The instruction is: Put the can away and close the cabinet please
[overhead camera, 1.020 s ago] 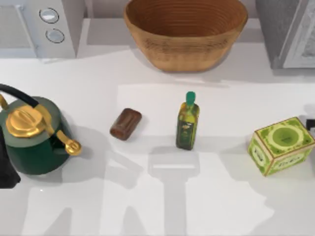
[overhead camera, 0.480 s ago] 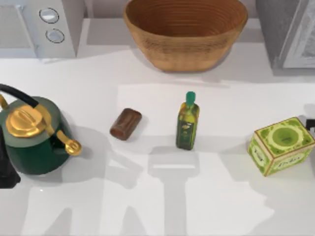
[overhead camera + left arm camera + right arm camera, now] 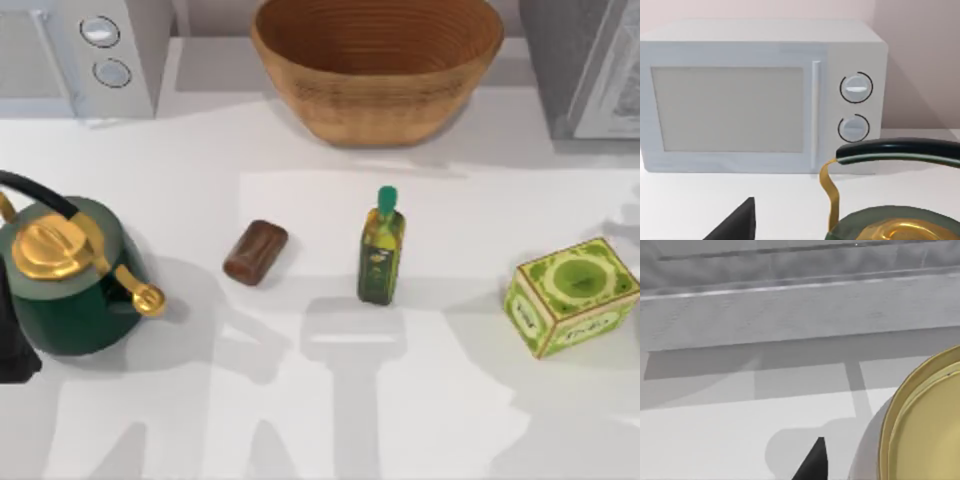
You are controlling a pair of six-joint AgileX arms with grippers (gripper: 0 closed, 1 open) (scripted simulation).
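can (image 3: 256, 252) by my right gripper | my left arm (image 3: 12, 340) at left edge | can't tell finger states

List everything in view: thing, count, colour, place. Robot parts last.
can: one, gold-ended, by the right hand
bar: one, reddish-brown, lying on its side, table centre-left
bottle: one, olive with green cap, upright, table centre
box: one, green printed, table right
kettle: one, dark green with gold lid and spout, table left
basket: one, tan wicker, back centre
microwave: one, white, back left
cabinet: one, grey, back right
table: one, white
left hand: one, black, at the top view's left edge beside the kettle
right hand: one, black fingertip in the right wrist view, near the box
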